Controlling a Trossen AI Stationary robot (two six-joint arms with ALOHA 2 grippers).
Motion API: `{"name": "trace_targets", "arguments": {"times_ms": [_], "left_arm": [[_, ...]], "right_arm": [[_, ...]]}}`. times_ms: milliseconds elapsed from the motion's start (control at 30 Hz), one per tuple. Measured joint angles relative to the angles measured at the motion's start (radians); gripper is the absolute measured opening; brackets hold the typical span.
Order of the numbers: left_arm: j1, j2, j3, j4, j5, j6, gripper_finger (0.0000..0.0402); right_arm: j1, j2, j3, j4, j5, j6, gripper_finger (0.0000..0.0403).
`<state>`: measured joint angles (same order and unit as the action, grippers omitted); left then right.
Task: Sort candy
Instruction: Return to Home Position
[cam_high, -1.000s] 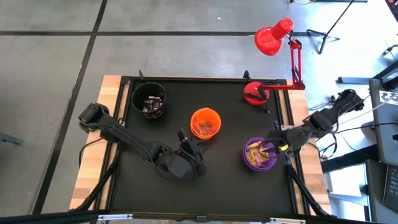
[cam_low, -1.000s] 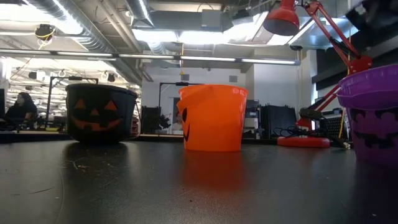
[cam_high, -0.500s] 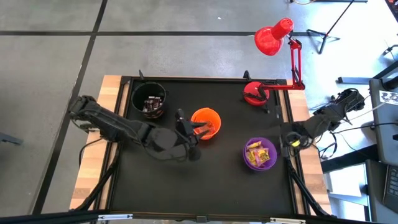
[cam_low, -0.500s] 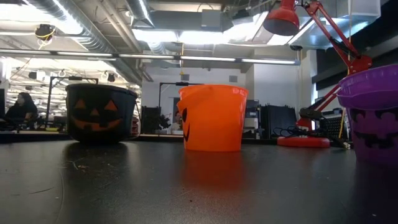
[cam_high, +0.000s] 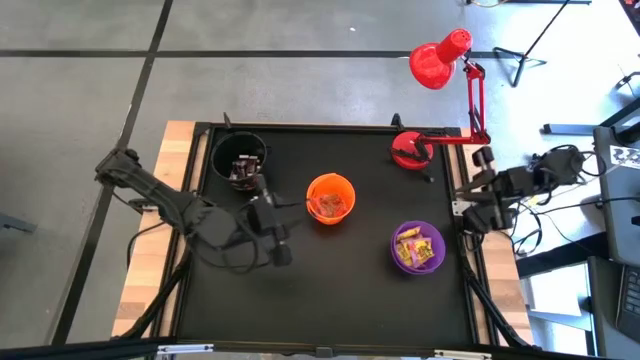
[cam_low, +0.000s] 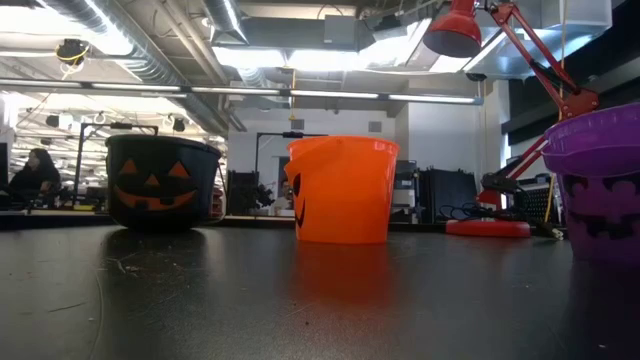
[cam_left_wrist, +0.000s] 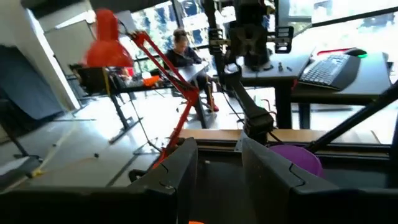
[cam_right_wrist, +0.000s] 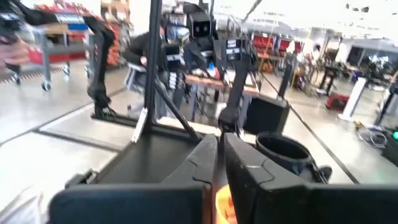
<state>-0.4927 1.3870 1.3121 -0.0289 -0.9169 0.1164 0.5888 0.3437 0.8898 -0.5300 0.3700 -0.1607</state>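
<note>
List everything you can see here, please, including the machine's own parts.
Table: one, black top, wooden side edges.
Black cup: one, table's left.
Orange cup: one, middle.
Purple cup: one, right.
Candy: many; yellow in the purple cup, dark in the black cup, some in the orange cup.
Lamp: one, red, base on the table's right.
People: several, dark clothes, room beyond.
Left fingers: two, dark, open, over the table's left half.
Right fingers: two, dark, shut, at the right edge.

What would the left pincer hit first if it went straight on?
Probably the right arm: the left pincer, near the orange cup, points at it, the purple cup slightly aside. Depth is unclear.
</note>
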Motion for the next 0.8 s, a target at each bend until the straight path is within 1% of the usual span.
{"name": "trace_targets", "arguments": {"times_ms": [133,200,300,400,467,567,667,800], "left_arm": [[-0.046,-0.041,-0.006,-0.006,-0.091,0.039,0.0119],[-0.056,-0.075,-0.039,-0.004,-0.098,0.027,0.0119],[-0.046,-0.129,-0.126,0.050,-0.022,-0.019,0.0114],[-0.029,-0.183,-0.263,0.149,0.014,-0.040,0.0100],[-0.016,-0.225,-0.373,0.268,0.024,-0.043,0.0088],[-0.001,-0.299,-0.543,0.503,0.065,-0.011,0.0071],[0.009,-0.360,-0.701,0.719,0.099,0.017,0.0057],[0.010,-0.431,-0.869,0.932,0.099,0.018,0.0040]], "right_arm": [[0.000,-0.041,0.000,-0.002,-0.023,-0.002,0.0012],[0.000,-0.043,-0.001,-0.001,-0.023,-0.003,0.0005],[0.000,-0.037,-0.004,0.001,-0.023,-0.023,0.0002],[0.000,-0.038,-0.053,0.067,-0.023,-0.053,0.0005],[0.000,-0.040,-0.096,0.117,-0.023,-0.073,0.0006],[0.000,-0.041,-0.155,0.159,-0.014,-0.098,0.0007],[0.000,-0.046,-0.203,0.172,0.028,-0.106,0.0007],[0.000,-0.098,-0.240,0.185,0.085,-0.109,0.0007]]}}
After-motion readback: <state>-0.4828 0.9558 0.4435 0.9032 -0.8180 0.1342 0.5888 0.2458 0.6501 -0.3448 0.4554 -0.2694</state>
